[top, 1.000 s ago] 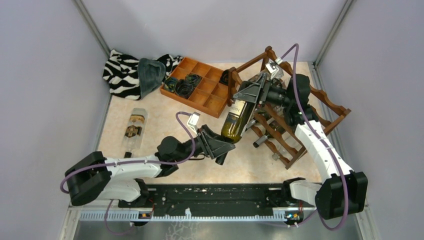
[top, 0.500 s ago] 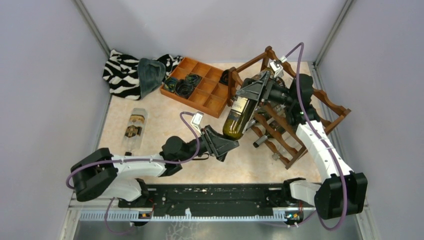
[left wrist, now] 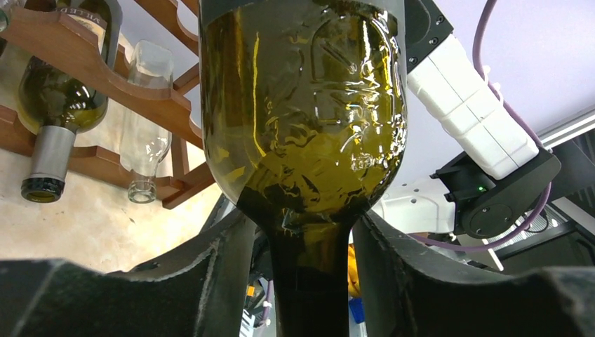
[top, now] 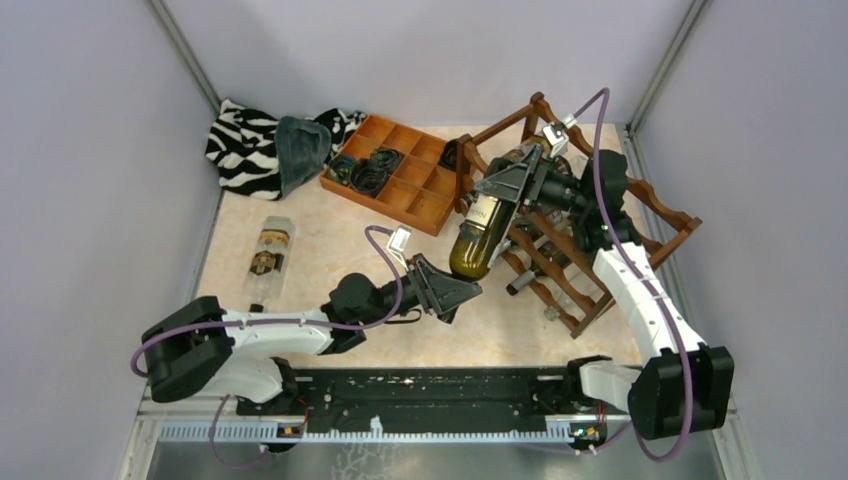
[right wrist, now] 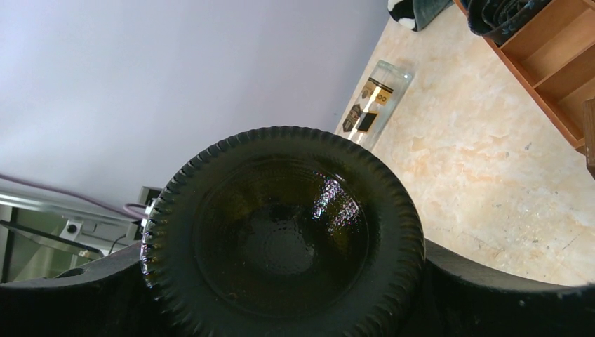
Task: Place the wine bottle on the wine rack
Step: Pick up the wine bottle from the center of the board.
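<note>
A dark green wine bottle (top: 478, 232) hangs tilted in the air at the near-left end of the reddish-brown wine rack (top: 655, 200), not yet laid on any of its scalloped rails. The right end effector (top: 505, 185) is clamped around the bottle's lower body. Its fingers press on both sides just short of the ribbed base that fills the right wrist view. The left end effector (top: 462, 290) reaches in from below with the bottle's neck between its fingers (left wrist: 210, 281). They flank the neck closely and a sliver of gap shows on one side, so they are not yet pinching it. The bottle's base points up toward the rack, its shoulder and neck down toward the desk (top: 330, 230).

Just behind the held bottle, the rack's lower tiers are taken. A green bottle with a grey capsule (left wrist: 52, 105) and a clear glass bottle (left wrist: 144, 133) lie in neighbouring scallops, necks sticking out toward the arms. The right arm crosses over the rack's middle.

To the left, an orange-brown compartment tray (top: 410, 200) sits just beside the rack's end post, with dark coiled items (top: 365, 170) in its far-left compartments. A zebra-striped cloth (top: 240, 150) and a grey-green cloth (top: 300, 150) are bunched in the far left corner. A clear labelled bottle (top: 268, 262) lies on its side near the left wall, its neck end close beside the left arm.
</note>
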Robot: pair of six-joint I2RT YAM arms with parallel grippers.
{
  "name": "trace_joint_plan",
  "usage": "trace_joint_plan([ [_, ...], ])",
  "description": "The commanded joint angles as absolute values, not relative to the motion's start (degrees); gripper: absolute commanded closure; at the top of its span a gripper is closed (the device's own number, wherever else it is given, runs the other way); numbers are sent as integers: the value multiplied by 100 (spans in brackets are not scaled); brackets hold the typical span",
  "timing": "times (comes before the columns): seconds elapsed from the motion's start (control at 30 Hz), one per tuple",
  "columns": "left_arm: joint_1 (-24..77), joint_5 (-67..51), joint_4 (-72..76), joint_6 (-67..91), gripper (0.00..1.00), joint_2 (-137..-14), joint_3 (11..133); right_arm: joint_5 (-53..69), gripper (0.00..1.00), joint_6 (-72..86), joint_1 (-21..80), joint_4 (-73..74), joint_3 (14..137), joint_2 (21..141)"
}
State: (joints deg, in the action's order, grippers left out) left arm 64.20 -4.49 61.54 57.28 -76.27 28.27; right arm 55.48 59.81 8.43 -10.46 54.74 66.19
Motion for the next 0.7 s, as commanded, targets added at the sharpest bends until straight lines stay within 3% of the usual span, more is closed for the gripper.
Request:
trace_joint_plan([
  [0.0, 6451, -526, 6387, 5744, 41, -7647, 2913, 5410, 100, 6152, 771, -1449, 5578, 6293],
  [0.17, 6452, -558, 6326, 5772, 48, -7664, 2923, 5381, 100, 6106, 765, -1416, 5564, 6293],
  [0.43, 6451, -784, 6539, 5657, 98, -7783, 2939, 5336, 99, 6008, 765, -1345, 5536, 6284],
  [0.67, 6451, -801, 7114, 5726, 100, -7952, 2803, 5352, 92, 5990, 765, -1360, 5484, 6268],
])
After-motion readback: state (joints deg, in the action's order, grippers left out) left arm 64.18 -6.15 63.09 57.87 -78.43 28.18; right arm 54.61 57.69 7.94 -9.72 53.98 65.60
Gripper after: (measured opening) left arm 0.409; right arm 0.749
